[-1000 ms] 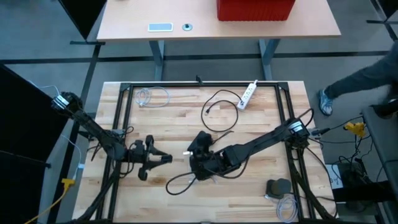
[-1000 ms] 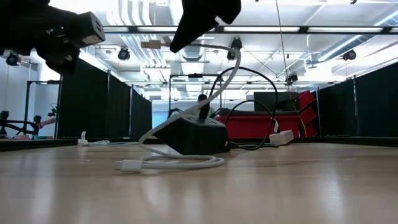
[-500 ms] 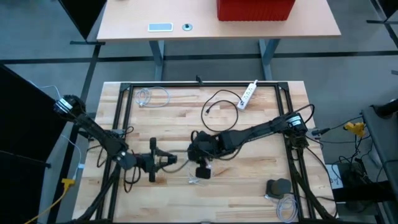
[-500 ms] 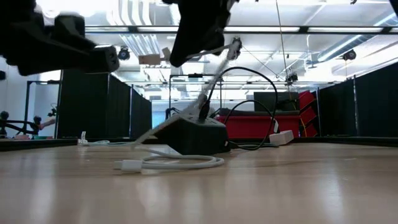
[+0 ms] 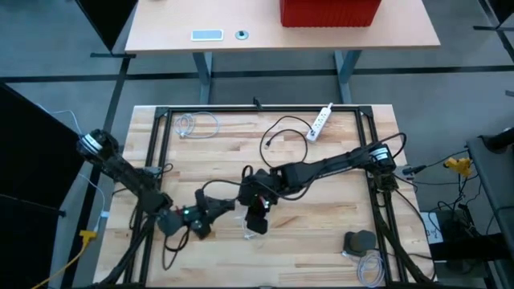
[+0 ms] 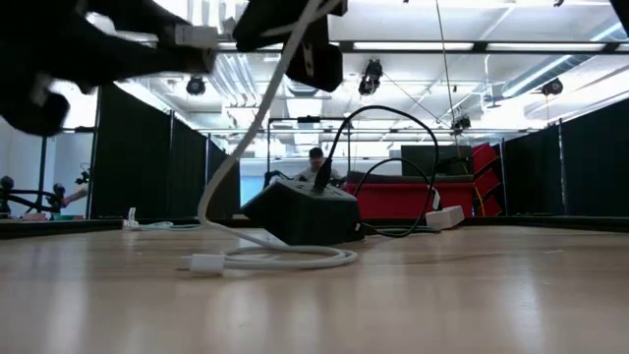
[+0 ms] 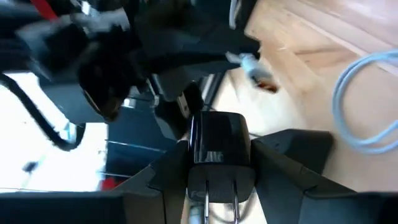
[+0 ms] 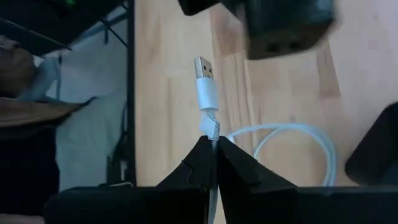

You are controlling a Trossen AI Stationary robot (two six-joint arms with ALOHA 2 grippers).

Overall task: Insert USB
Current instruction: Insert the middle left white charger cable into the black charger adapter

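Two dark arms work over one wooden table [image 5: 337,217], their grippers meeting near its middle. The left gripper [image 7: 221,168] clamps a single black wall charger [image 7: 219,146] between its two fingers [image 7: 168,177], the charger's two metal prongs turned back toward the wrist camera; in the high view this gripper [image 5: 210,207] sits just left of the table's centre.

The right gripper [image 8: 213,146] has its fingers [image 8: 193,163] pressed together on one white USB cable [image 8: 213,130], pinching it just behind the plug. The one USB plug [image 8: 204,70] stands clear of the fingertips with its metal end pointing at the charger [image 8: 283,28], near it but apart from it. In the high view the right gripper [image 5: 255,191] lies just beside the left one.

From the low view the cable [image 6: 246,147] hangs down from the raised grippers and ends in a loose loop on the table, with a second white connector [image 6: 204,264] lying flat at its free end. A black box [image 6: 305,211] rests on the table behind that loop; what it is cannot be made out with certainty.

Elsewhere on the table: one white power strip [image 5: 321,120] with a black cord [image 5: 285,136], and one small coiled white cable [image 5: 193,124] near the far left corner.
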